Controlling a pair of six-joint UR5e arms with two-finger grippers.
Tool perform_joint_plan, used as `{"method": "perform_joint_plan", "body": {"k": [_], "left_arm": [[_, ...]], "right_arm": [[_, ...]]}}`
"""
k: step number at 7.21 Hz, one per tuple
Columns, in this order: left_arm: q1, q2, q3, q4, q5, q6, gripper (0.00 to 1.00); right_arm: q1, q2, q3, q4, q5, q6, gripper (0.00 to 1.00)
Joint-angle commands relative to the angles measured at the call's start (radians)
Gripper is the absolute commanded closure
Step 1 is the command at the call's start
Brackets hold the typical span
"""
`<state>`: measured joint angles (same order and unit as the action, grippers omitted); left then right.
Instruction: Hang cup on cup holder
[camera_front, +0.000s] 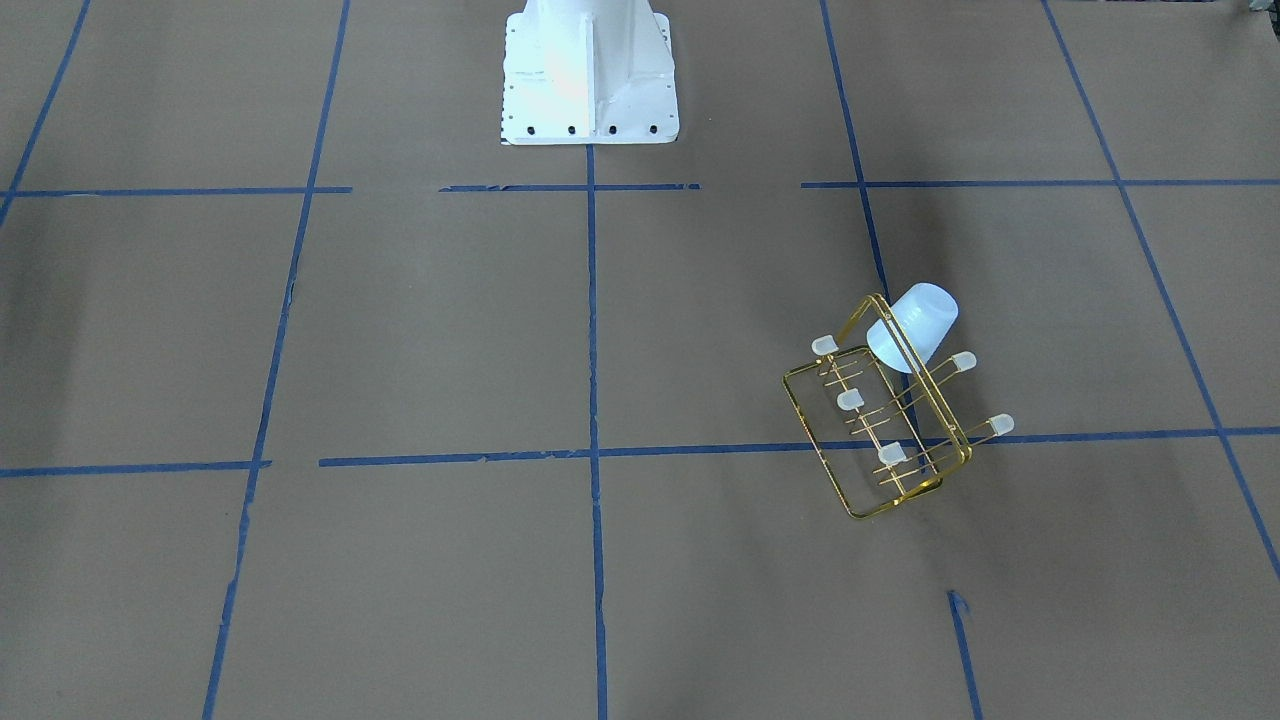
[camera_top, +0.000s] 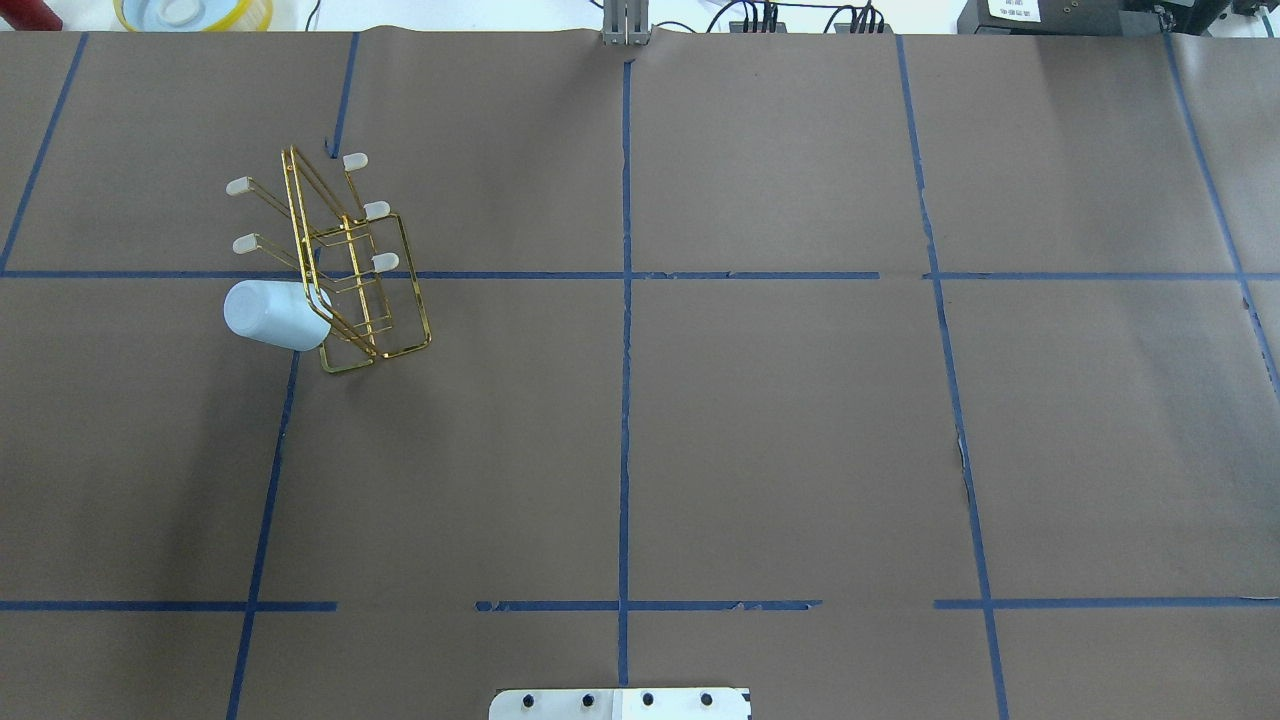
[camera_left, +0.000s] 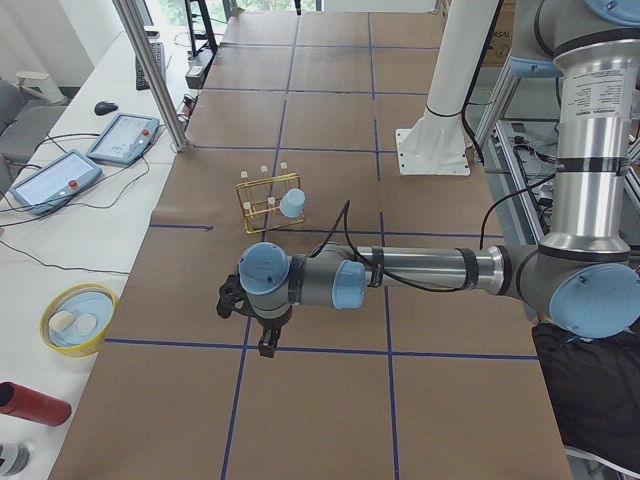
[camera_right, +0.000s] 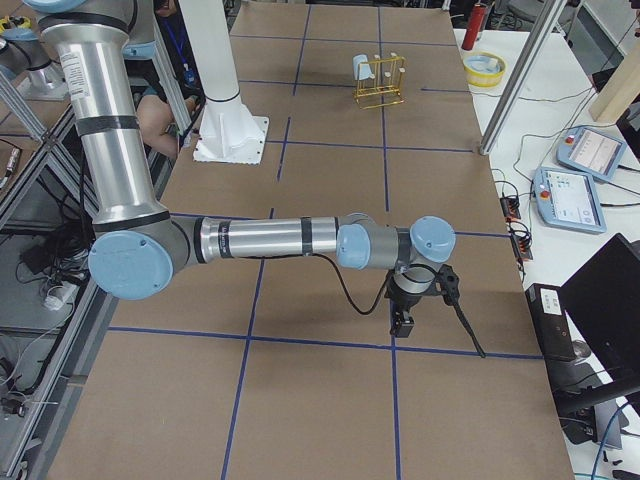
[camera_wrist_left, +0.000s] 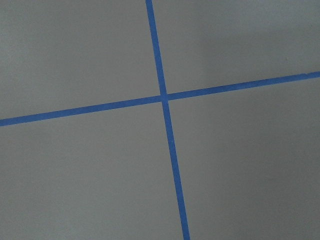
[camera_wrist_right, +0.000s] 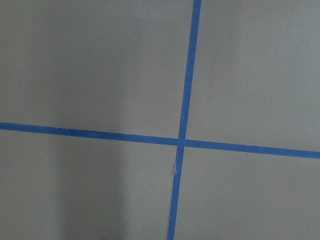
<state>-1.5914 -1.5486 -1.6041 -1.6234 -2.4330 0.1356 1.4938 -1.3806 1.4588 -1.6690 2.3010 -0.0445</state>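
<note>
The pale blue cup (camera_front: 915, 322) sits upside down and tilted on a prong at one end of the gold wire cup holder (camera_front: 850, 400). The overhead view shows the cup (camera_top: 272, 314) at the near left corner of the holder (camera_top: 385, 262). Both arms are away from it and show only in the side views. The left gripper (camera_left: 268, 345) hangs over the table nearer the table's left end than the holder (camera_left: 262, 205). At the table's far end from the holder (camera_right: 380, 95) hangs the right gripper (camera_right: 402, 322). Whether either is open or shut I cannot tell. Both wrist views show only brown paper and blue tape.
The white robot base (camera_front: 588, 70) stands at the table's middle edge. A yellow bowl (camera_left: 78, 318), a red cylinder (camera_left: 30, 403) and control tablets (camera_left: 125, 137) lie on the side bench. A metal post (camera_left: 150, 70) rises beside the bench.
</note>
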Motion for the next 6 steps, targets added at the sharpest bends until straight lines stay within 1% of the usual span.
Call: {"method": "perform_joint_plan", "body": {"k": [1,4,6], "left_arm": [[-0.002,-0.016,0.007,0.000,0.006,0.001,0.00],[-0.005,0.001,-0.017,0.005,0.014,0.007,0.00],[-0.001,0.001,0.018,0.010,0.037,0.004,0.00]], "right_arm": [[0.000,0.000,0.000,0.000,0.000,0.000,0.00],[0.000,0.000,0.000,0.000,0.000,0.002,0.00],[0.000,0.000,0.000,0.000,0.000,0.000,0.00]]}}
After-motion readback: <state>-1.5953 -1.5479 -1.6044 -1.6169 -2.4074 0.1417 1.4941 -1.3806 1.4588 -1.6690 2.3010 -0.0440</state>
